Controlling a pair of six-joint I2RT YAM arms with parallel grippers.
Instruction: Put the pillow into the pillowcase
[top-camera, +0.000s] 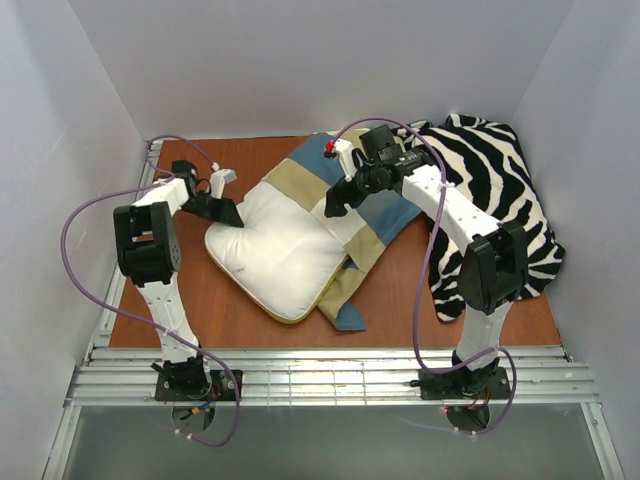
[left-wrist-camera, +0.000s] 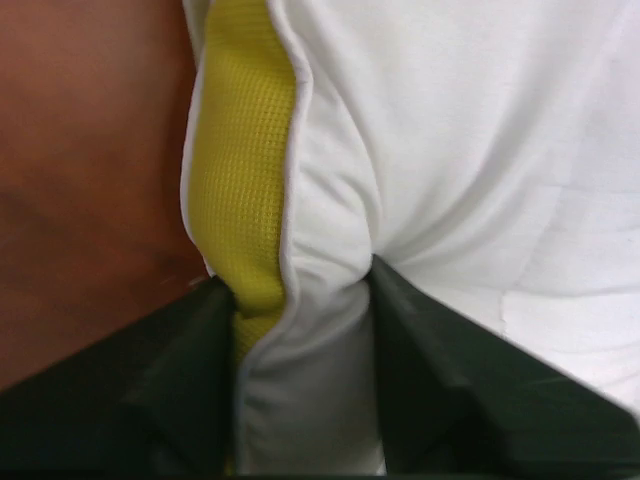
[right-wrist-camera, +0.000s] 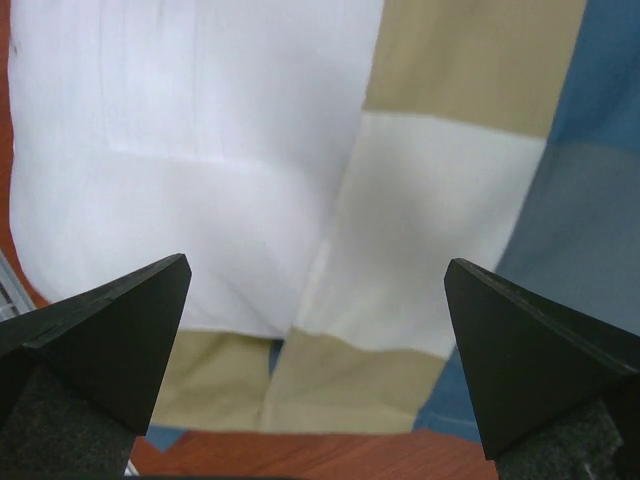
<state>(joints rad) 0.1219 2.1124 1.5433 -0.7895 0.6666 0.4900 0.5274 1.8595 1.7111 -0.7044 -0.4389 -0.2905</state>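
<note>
The pillow (top-camera: 275, 255) lay white side up on the brown table (top-camera: 400, 305), with a thin line of its yellow underside showing along its near edge. The left gripper (top-camera: 225, 212) was at the pillow's left corner. In the left wrist view its two fingers (left-wrist-camera: 430, 390) were pressed in on a bunched fold of that edge, white cloth and yellow mesh squeezed between them, so it had hold of the pillow.

The pillowcase (top-camera: 375, 215) lay spread against the pillow's right side, reaching past its far right corner and trailing to a blue end just beyond its near right corner. The pillow's right edge met the checked cloth, though it was hard to tell whether it lay on top of the cloth or inside the opening.

The right gripper (top-camera: 340, 200) hung above the pillow's right edge, jaws spread wide and holding nothing. A zebra-striped cloth (top-camera: 500, 190) was heaped well to the right of the pillow, beyond the pillowcase.
</note>
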